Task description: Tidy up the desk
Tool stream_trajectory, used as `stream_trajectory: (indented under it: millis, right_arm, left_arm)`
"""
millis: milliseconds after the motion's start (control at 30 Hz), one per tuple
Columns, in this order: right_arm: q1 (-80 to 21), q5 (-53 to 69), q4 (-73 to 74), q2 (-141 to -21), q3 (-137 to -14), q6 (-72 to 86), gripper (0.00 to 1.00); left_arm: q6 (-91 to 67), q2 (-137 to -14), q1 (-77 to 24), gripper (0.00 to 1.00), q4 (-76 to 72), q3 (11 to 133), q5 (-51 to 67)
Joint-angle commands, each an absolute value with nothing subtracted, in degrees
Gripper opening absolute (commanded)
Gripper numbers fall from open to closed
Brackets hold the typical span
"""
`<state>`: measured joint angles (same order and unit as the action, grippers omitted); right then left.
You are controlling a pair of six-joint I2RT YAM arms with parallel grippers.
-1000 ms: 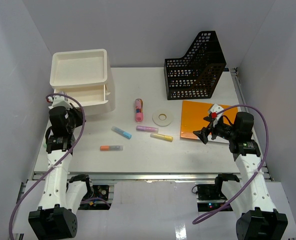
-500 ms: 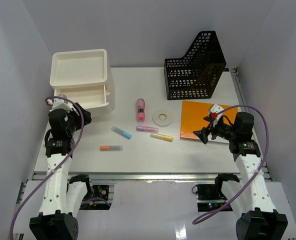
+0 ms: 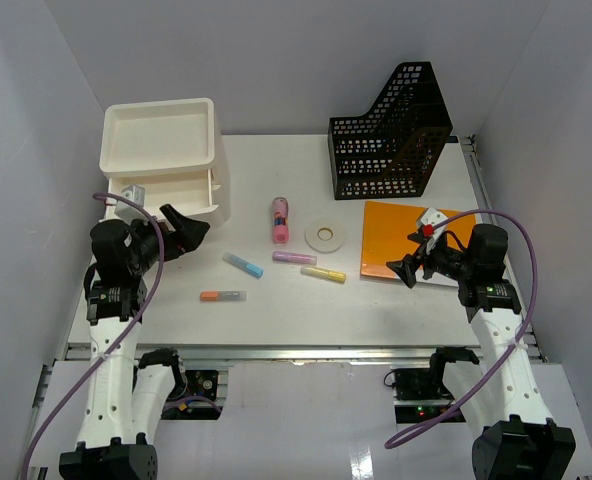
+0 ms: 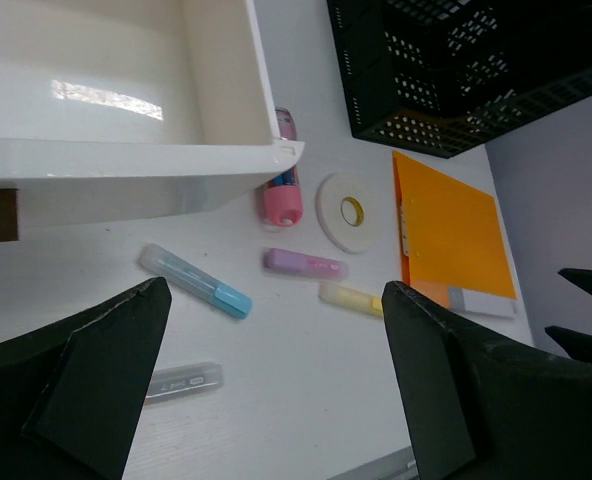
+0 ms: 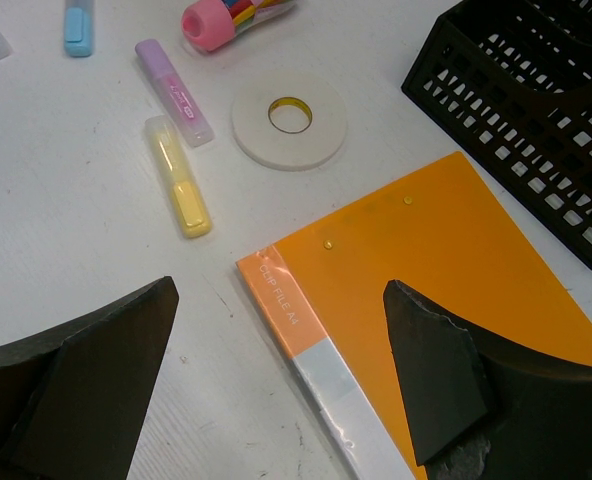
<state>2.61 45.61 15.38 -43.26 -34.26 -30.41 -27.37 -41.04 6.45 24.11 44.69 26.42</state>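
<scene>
Desk (image 3: 306,310) below left hand (image 3: 183,226), right hand (image 3: 408,260); both spread, empty.

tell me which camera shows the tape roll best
Right wrist: the tape roll lies close and whole, its hole clear. Left wrist shows it whole but smaller and slanted; top external shows it small.

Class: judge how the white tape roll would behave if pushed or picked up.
The tape roll lies flat, so a push would probably slide it, not roll it. It looks thin, so it is likely light, yet hard to pinch from above.
</scene>
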Motion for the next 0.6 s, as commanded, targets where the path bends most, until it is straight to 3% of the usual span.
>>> stream_trajectory:
  millis: [0, 200, 567]
  right_arm:
    - [2.9, 45.5, 15.0, -43.8, -34.1, -30.5, 0.90]
    - [2.9, 44.8, 14.9, -44.2, -34.0, -30.7, 0.90]
    - [3.3, 44.0, 15.0, -44.6, -34.0, -30.8, 0.90]
  left_arm:
    - [-30.3, -41.1, 4.3, 0.98, 24.4, 47.2, 33.0]
    - [-32.6, -44.6, -7.1, 0.98, 22.9, 48.3, 27.5]
    - [-32.3, -63.8, -35.7, 0.98, 20.8, 57.7, -1.5]
